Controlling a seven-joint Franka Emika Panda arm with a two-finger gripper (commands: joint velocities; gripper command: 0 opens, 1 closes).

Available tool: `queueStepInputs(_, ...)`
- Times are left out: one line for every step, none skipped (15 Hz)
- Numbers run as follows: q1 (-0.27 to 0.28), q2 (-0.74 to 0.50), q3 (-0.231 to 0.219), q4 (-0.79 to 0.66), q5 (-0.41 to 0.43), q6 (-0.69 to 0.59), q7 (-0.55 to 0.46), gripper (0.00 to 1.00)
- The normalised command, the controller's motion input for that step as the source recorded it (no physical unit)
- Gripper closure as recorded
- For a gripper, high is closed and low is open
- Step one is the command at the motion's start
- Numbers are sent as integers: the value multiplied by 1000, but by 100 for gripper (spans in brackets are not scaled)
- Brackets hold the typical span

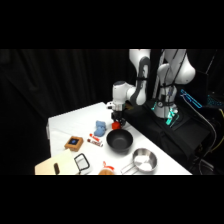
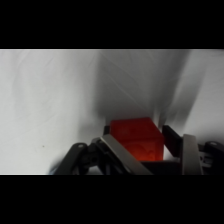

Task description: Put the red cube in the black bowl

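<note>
The red cube [image 2: 136,137] sits between my gripper's [image 2: 137,131] two fingers, which are closing on it over the white table. From the side, the gripper [image 1: 117,121] hangs low just behind the black bowl [image 1: 119,134], with the red cube [image 1: 117,125] showing at its tips. The round, dark bowl stands on the table in front of the gripper, and nothing shows inside it.
A light blue block [image 1: 101,126] and a red-and-white tube [image 1: 94,139] lie left of the bowl. At the front right is a shiny metal pan [image 1: 144,161]. A small brown box [image 1: 74,143] and a wooden board [image 1: 52,167] are at the front left.
</note>
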Motion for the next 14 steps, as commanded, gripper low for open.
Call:
queueStepInputs(-78, 16, 60, 69, -157, 129, 130, 53)
queueStepInputs(-69, 12, 52, 69, -155, 120, 133, 59)
queueStepInputs(-59, 4, 45, 68, -153, 110, 138, 66)
queueStepInputs(-36, -12, 18, 63, -162, 90, 145, 69)
queueStepInputs(-25, -27, 8, 58, -159, 76, 153, 69)
queueStepInputs(-6, -83, -12, 41, -162, 24, 162, 70)
queueStepInputs(68, -142, -89, 12, -188, -4, 201, 72)
queueStepInputs(104, -214, -118, -16, -197, -64, 212, 74)
queueStepInputs(112, -266, -121, -33, -190, -127, 199, 74)
queueStepInputs(169, -324, -171, -45, -189, -212, 232, 74)
queueStepInputs(241, -358, -244, -41, -203, -292, 280, 74)
queueStepInputs(236, -391, -227, -37, -189, -376, 281, 74)
queueStepInputs(256, -412, -251, -27, -212, -424, 305, 74)
queueStepInputs(271, -418, -269, -7, -243, -467, 348, 74)
